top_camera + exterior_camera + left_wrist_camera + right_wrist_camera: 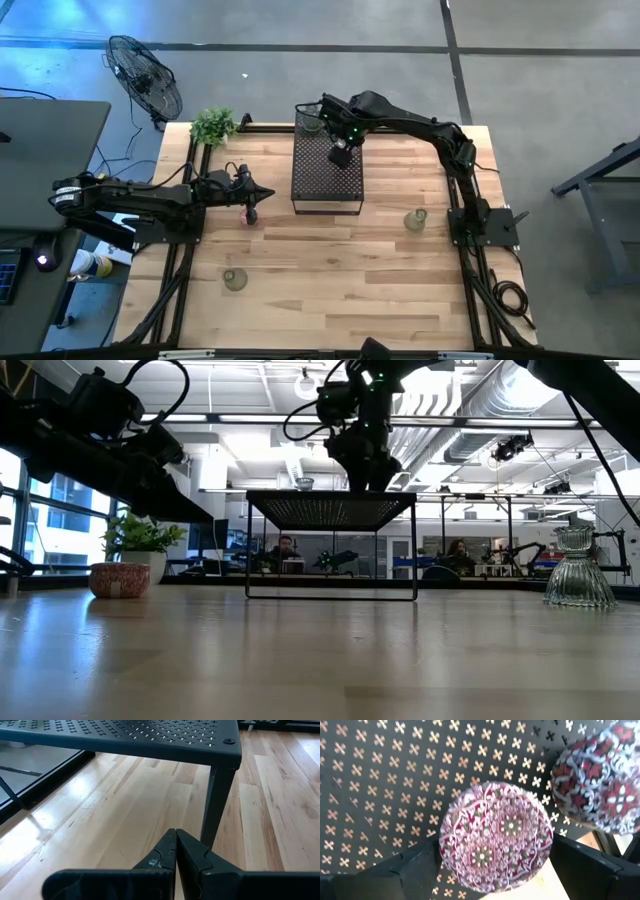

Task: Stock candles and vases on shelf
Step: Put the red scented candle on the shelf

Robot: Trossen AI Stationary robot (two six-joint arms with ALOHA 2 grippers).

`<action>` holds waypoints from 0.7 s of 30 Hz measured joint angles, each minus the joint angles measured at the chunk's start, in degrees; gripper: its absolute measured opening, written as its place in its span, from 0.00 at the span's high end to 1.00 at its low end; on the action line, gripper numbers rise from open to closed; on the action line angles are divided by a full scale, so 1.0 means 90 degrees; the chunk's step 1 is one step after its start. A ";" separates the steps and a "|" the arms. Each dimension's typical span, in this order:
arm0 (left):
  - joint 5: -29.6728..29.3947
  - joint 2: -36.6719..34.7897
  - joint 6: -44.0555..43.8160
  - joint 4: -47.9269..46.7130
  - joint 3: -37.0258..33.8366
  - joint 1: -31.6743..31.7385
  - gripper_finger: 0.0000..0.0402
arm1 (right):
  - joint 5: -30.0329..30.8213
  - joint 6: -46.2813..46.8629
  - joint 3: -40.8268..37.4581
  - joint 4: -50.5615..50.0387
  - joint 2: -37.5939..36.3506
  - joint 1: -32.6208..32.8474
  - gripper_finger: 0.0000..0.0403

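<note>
The black perforated shelf [326,172] stands mid-table. My right gripper [341,156] is over its top, shut on a candle with a red-and-white patterned lid [495,837]. A second candle [602,780] stands on the shelf beside it. A small glass vase [304,483] stands at the shelf's far left corner. My left gripper [257,193] is shut and empty, left of the shelf, pointing at its leg [220,800]. A third pink candle [249,213] stands on the table just near of that gripper. Two vases [416,219] [234,280] stand on the table. My right gripper pinches the candle's round side [445,845] between its two fingers, one on each opposite side. The fingers come from above, pointing down at the shelf top. The candle is upright, lid up, at the shelf top; whether it rests on it I cannot tell.
A leafy potted plant [213,125] stands at the table's far left corner. A fan [145,75] and a desk are off the table to the left. People sit in the room beyond the table in the low view.
</note>
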 joint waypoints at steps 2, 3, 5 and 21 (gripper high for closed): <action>0.0000 0.0001 0.0000 -0.0013 -0.0001 0.0000 1.00 | -0.0005 0.0005 0.0000 -0.0080 0.0000 0.0000 0.16; -0.0002 0.0001 -0.0001 -0.0013 -0.0001 -0.0001 1.00 | -0.0005 0.0006 0.0000 -0.0103 0.0000 0.0001 0.16; -0.0002 -0.0001 -0.0002 -0.0013 -0.0001 0.0000 1.00 | -0.0007 0.0007 0.0000 -0.0145 0.0000 0.0006 0.17; -0.0001 -0.0002 -0.0006 -0.0013 -0.0006 0.0000 1.00 | -0.0141 0.0138 0.0024 -0.0129 -0.0056 0.0017 0.17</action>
